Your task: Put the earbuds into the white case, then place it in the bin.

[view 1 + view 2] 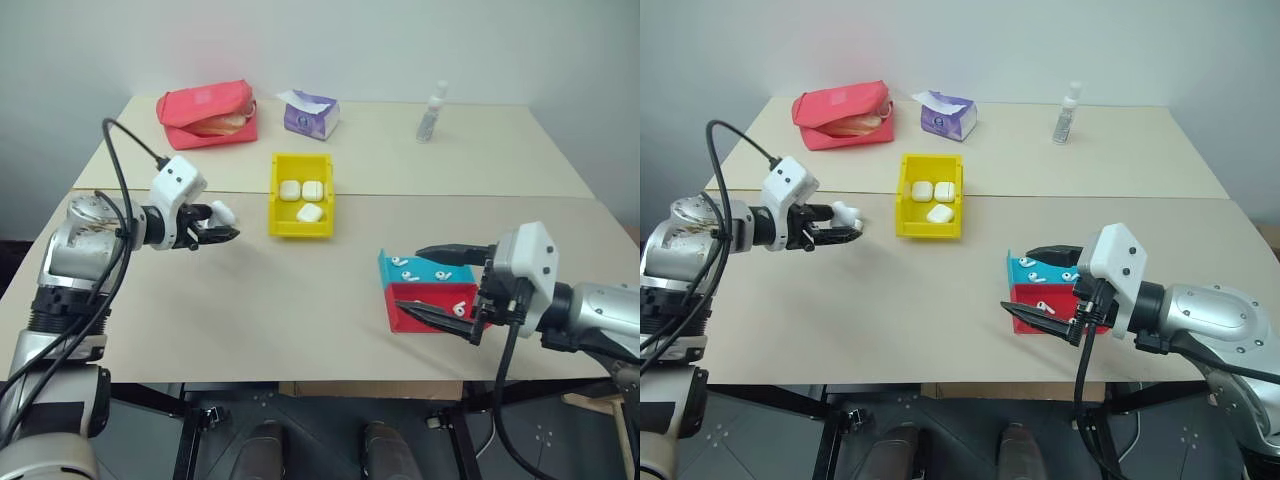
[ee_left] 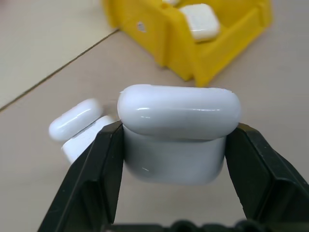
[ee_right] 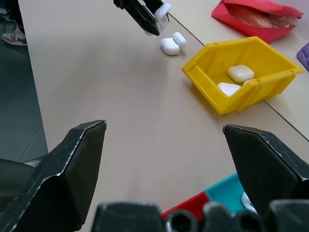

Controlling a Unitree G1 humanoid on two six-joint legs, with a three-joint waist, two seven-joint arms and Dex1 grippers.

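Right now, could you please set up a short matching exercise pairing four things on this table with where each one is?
Things:
1. white case
2. bin
3. red pouch
4. right gripper

Places:
A. open, over the teal and red trays
B. far left corner of the table
C. clamped in the left gripper
D. mid-table, holding three cases

Pairs: 1-C, 2-D, 3-B, 4-A

Two beige bench [image 1: 300,300] tops butted edge to edge, seam running across just beside the yellow bin [image 1: 301,195]. On the far top: red pouch [image 1: 207,114] at left, unzipped; purple tissue pack [image 1: 311,114] beside it; small clear spray bottle [image 1: 431,111] upright toward the right. Bin straddling the seam, three white cases inside. On the near top: teal tray [image 1: 425,270] touching red tray [image 1: 425,305] at right; open white case [image 3: 172,43] lying left of the bin.
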